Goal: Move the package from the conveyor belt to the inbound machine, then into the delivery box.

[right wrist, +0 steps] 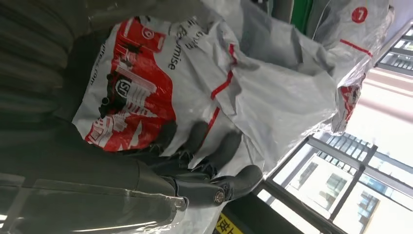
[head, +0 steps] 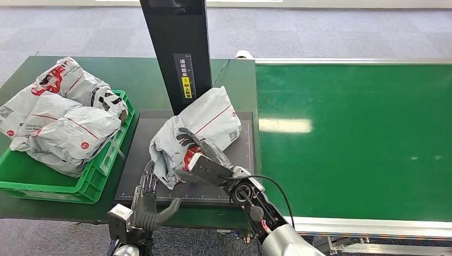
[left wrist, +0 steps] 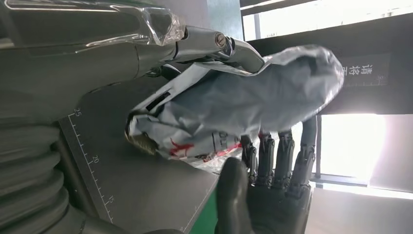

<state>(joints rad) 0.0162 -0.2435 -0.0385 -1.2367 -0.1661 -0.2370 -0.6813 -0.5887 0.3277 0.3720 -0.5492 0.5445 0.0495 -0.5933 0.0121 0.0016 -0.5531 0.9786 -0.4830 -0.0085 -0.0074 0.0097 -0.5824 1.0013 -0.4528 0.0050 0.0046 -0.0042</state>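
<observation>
Right hand rests against package, fingertips buried in folds; left hand empty, fingers spread.

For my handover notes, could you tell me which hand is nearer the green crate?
Left. The left hand hangs open off the table's front edge, near the green crate; the right hand rests against the package farther away.

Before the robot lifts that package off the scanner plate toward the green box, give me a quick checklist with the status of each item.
1. Right hand grips the package: not ok, it only rests against it.
2. Package rests on the inbound machine's plate: ok.
3. Left hand open, holding nothing, at the plate's near edge: ok.
4. Room in the green delivery box: not ok, packages heaped above its rim.
5. Grip firm enough to lift: cannot tell.
</observation>
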